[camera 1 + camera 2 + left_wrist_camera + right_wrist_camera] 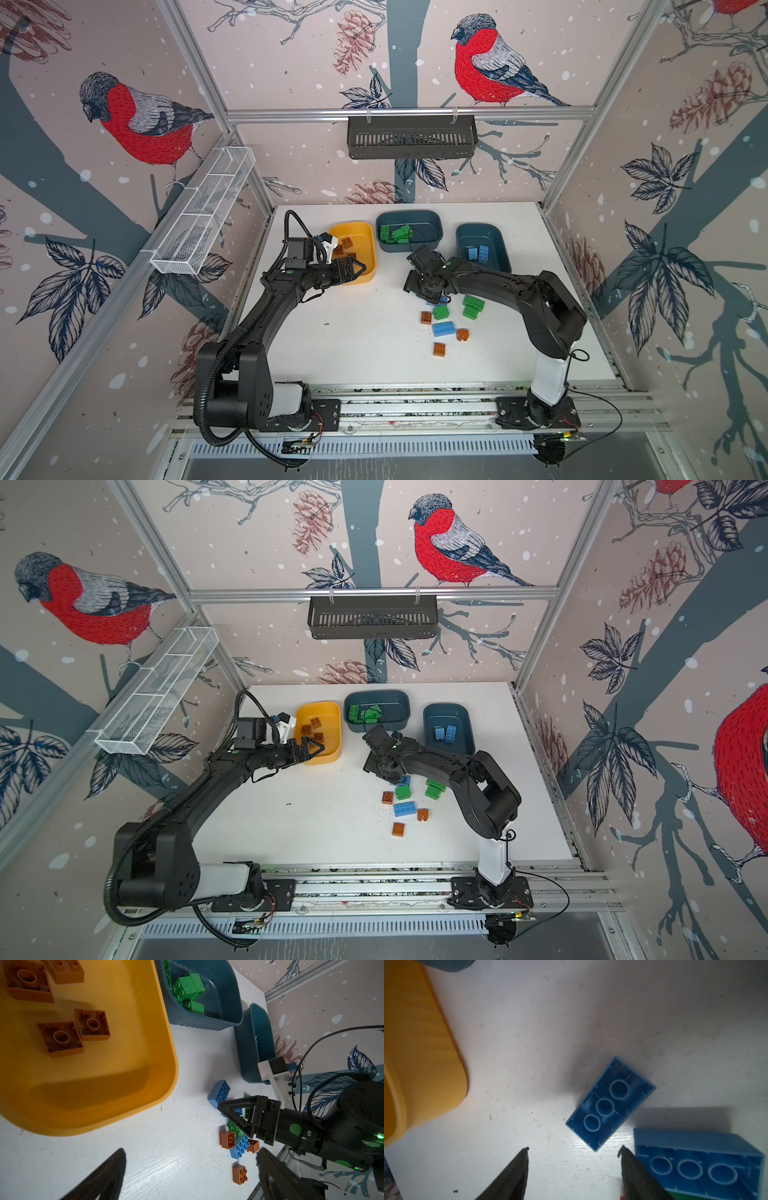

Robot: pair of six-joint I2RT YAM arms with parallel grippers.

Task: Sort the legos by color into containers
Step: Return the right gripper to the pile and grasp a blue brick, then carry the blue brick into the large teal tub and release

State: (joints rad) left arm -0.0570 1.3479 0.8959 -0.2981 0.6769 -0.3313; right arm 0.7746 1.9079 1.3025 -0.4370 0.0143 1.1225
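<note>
Nearest, the loose legos (444,328) lie close together on the white surface (353,340), right of centre: brown, blue and green. At the cluster's far edge the right gripper (575,1148) points down, its fingers parted and empty, tips just short of an upturned blue brick (610,1103). To the left, the left gripper (191,1150) hangs at the near end of the yellow tub (361,245), fingers spread wide, holding nothing. Farther back, brown bricks (60,1039) lie in the yellow tub, green bricks (187,987) in the middle teal tub (428,228) and blue bricks (478,252) in the right teal tub (478,235).

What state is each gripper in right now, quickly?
Left gripper: open, empty, at the yellow tub.
Right gripper: open, empty, beside a blue brick.
</note>
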